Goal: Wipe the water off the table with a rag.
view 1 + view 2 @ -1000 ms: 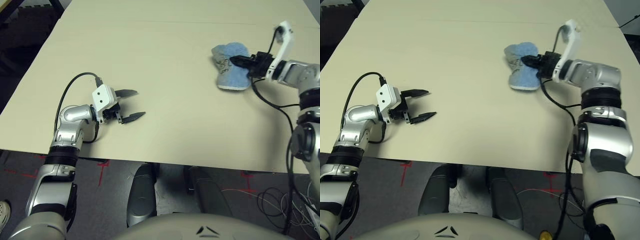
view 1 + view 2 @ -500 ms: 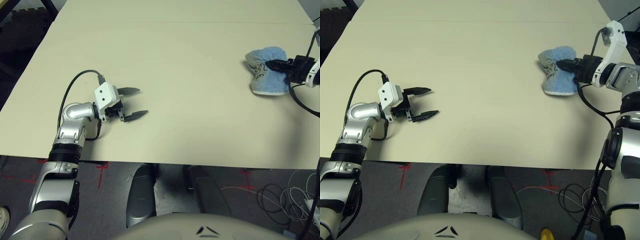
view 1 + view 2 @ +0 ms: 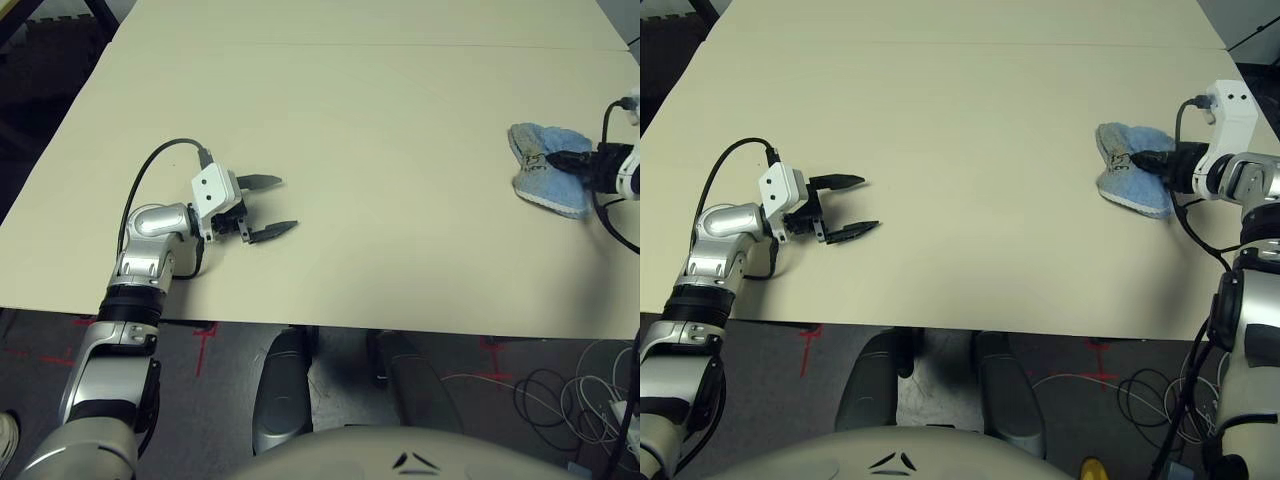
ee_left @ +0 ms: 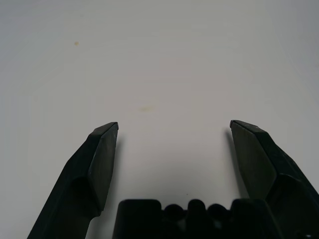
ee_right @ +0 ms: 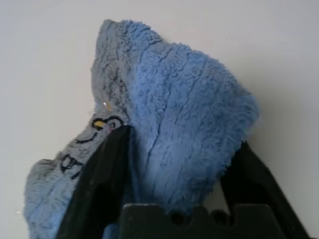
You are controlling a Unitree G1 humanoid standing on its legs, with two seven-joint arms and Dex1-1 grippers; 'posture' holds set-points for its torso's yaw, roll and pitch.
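Straddling the blue rag (image 3: 1145, 192) on the worktop (image 3: 380, 180), the right end effector (image 5: 187, 137) is open. The left end effector (image 4: 174, 122) gapes too.

Even, muted light covers the table (image 3: 970, 140); soft shadows lie beside the left pincer (image 3: 873, 203), and the right pincer's fingers (image 5: 102, 184) look blurred up close.

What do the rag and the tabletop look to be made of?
Rag: soft terry or fleece-like cloth, matte, blue and grey; its fuzzy pile and folds show it. 
Tabletop: cream, smooth and matte, perhaps laminate or painted board; no grain shows, and a thin straight seam suggests joined panels.
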